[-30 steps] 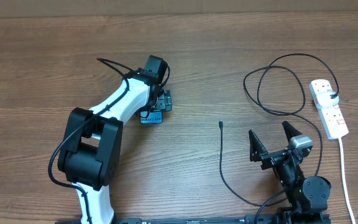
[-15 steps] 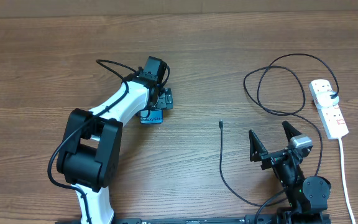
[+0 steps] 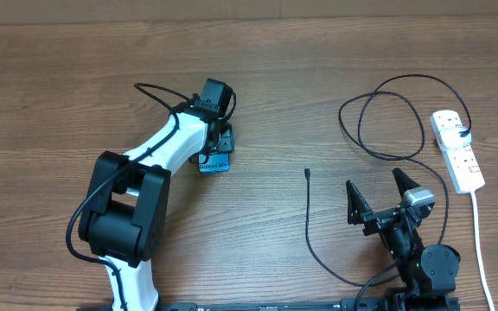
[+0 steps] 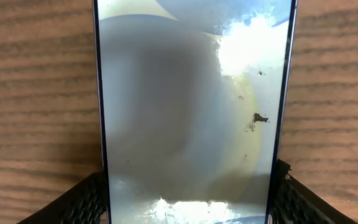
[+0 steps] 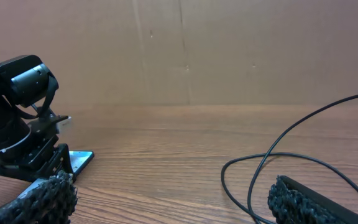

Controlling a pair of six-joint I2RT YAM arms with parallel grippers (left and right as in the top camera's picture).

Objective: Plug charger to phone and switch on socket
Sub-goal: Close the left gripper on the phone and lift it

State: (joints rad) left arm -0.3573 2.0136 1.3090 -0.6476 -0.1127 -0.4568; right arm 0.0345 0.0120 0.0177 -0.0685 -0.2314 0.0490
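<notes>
The phone (image 3: 215, 162) lies flat on the table under my left gripper (image 3: 222, 143), with only its blue end showing past the wrist. In the left wrist view the phone (image 4: 191, 112) fills the frame and both black fingers (image 4: 79, 200) press against its long edges, so the gripper is shut on it. The charger (image 3: 309, 226) runs up the table to its small connector tip (image 3: 308, 173), free on the wood. My right gripper (image 3: 374, 181) stands open right of that tip, holding nothing. The socket (image 3: 456, 151) lies at the far right with a black plug in it.
The charger cable loops widely (image 3: 387, 112) between the connector and the socket, and part of it (image 5: 272, 163) lies just ahead of my right fingers. The socket's white cord (image 3: 481, 242) trails toward the front edge. A cardboard wall (image 5: 185, 50) stands behind the table.
My left gripper's jaws have closed in onto the phone's edges, and the phone has shifted slightly to the right. The right arm has not moved.
</notes>
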